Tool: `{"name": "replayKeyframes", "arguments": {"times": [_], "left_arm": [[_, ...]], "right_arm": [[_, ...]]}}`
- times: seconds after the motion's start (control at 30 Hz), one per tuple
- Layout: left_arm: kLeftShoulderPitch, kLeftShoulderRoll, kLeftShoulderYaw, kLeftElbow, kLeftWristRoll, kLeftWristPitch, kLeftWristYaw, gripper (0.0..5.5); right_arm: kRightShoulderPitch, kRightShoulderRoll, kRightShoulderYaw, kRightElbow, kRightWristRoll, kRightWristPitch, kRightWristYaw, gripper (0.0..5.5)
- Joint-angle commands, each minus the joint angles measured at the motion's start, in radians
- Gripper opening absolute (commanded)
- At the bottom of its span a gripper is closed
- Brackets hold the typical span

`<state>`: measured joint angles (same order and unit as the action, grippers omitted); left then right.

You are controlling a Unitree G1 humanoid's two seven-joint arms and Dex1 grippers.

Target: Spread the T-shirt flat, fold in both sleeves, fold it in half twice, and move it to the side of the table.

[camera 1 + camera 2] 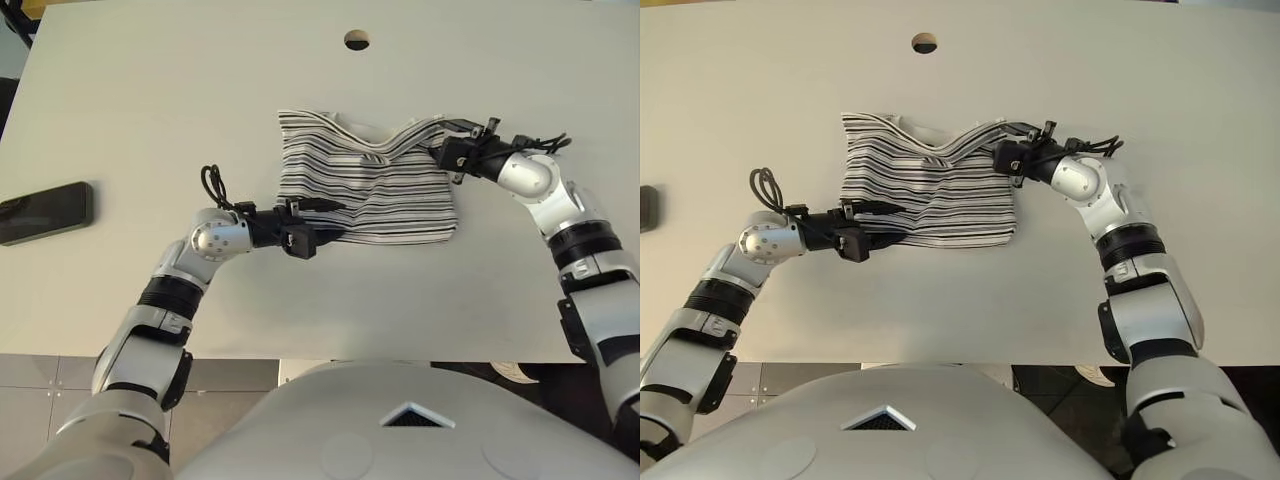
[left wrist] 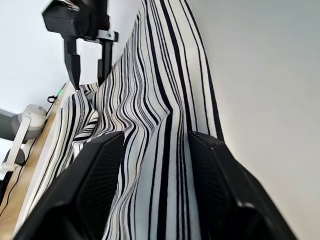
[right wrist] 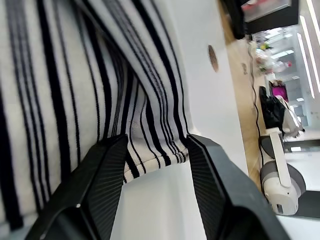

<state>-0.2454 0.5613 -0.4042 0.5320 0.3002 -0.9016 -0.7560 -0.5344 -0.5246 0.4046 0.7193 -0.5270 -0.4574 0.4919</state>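
The jaws of both grippers are standing released, each straddling striped cloth without pinching it. The left gripper (image 2: 156, 140) is sitting at the near left corner of the T-shirt (image 1: 375, 190), its fingers (image 2: 100, 185) lying on either side of a ridge of fabric. The right gripper (image 3: 157, 139) is sitting at the far right corner, with the hem running between its pads.

The T-shirt is lying near the middle of the white table (image 1: 150, 100), gathered into a compact, roughly square shape, with its collar (image 1: 372, 138) rumpled along the far edge. No sleeves are sticking out, so the work is probably sitting at one of the half folds. The next move is likely calling for both jaws to close on their corners and turn the whole T-shirt on the table.

How many layers are lying in the stack is hard to tell, and so is which half fold is due. The cloth under each gripper is partly hidden. A dark phone (image 1: 45, 212) is resting well apart at the left edge, and a round hole (image 1: 356, 40) is showing farther back.
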Motion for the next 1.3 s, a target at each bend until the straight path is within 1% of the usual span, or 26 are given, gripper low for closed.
{"name": "replayKeyframes", "arguments": {"times": [0.03,0.07,0.17,0.27,0.3,0.37,0.43,0.53,0.63,0.73,0.83,0.93,0.97,1.03,1.07,1.1,1.17,1.23,1.3], "left_arm": [[-0.012,0.068,-0.08,0.058,0.167,0.013,-0.015,2.43],[-0.03,0.078,-0.1,0.068,0.211,-0.001,0.003,2.43],[-0.059,0.105,-0.153,0.102,0.214,-0.05,-0.033,2.43],[-0.159,0.156,-0.229,0.16,0.448,-0.102,0.122,2.43],[-0.22,0.179,-0.291,0.176,0.598,-0.095,0.246,2.43],[-0.327,0.207,-0.411,0.204,0.829,-0.066,0.449,2.43],[-0.421,0.217,-0.531,0.227,1.007,-0.018,0.62,2.43],[-0.566,0.196,-0.674,0.267,1.185,0.03,0.823,2.43],[-0.694,0.167,-0.774,0.319,1.289,0.042,0.916,2.43],[-0.835,0.121,-0.833,0.369,1.339,0.037,1.009,2.43],[-0.917,0.075,-0.885,0.44,1.374,0.045,1.099,2.43],[-0.958,0.045,-0.939,0.529,1.411,0.063,1.201,2.43],[-0.961,0.04,-0.948,0.555,1.412,0.065,1.222,2.43],[-0.963,0.034,-0.897,0.598,1.336,0.034,1.248,2.43],[-0.96,0.032,-0.851,0.614,1.273,0.004,1.249,2.43],[-0.946,0.04,-0.781,0.608,1.175,-0.049,1.232,2.43],[-0.904,0.069,-0.668,0.588,1.017,-0.113,1.205,2.43],[-0.863,0.109,-0.6,0.573,0.929,-0.121,1.193,2.43],[-0.806,0.155,-0.564,0.555,0.89,-0.105,1.209,2.43]], "right_arm": [[0.073,-0.064,0.057,-0.177,-0.003,0.066,0.196,2.18],[0.091,-0.083,0.069,-0.252,0.017,0.088,0.268,2.18],[0.159,-0.162,0.103,-0.487,0.076,0.192,0.506,2.18],[0.219,-0.216,0.116,-0.654,0.123,0.294,0.654,2.18],[0.238,-0.227,0.118,-0.694,0.137,0.322,0.685,2.18],[0.264,-0.229,0.118,-0.745,0.166,0.366,0.72,2.18],[0.277,-0.216,0.118,-0.778,0.198,0.403,0.737,2.18],[0.279,-0.185,0.12,-0.815,0.248,0.448,0.753,2.18],[0.286,-0.162,0.129,-0.854,0.297,0.494,0.771,2.18],[0.29,-0.144,0.138,-0.873,0.334,0.529,0.782,2.18],[0.298,-0.135,0.137,-0.904,0.37,0.568,0.786,2.18],[0.308,-0.133,0.127,-0.94,0.402,0.611,0.778,2.18],[0.31,-0.138,0.122,-0.944,0.399,0.611,0.766,2.18],[0.313,-0.148,0.086,-0.973,0.42,0.625,0.748,2.18],[0.314,-0.149,0.065,-0.993,0.441,0.639,0.745,2.18],[0.314,-0.152,0.039,-1.016,0.476,0.66,0.747,2.18],[0.317,-0.159,-0.014,-1.052,0.556,0.695,0.759,2.18],[0.317,-0.171,-0.066,-1.079,0.625,0.727,0.765,2.18],[0.317,-0.186,-0.1,-1.091,0.656,0.732,0.756,2.18]]}}
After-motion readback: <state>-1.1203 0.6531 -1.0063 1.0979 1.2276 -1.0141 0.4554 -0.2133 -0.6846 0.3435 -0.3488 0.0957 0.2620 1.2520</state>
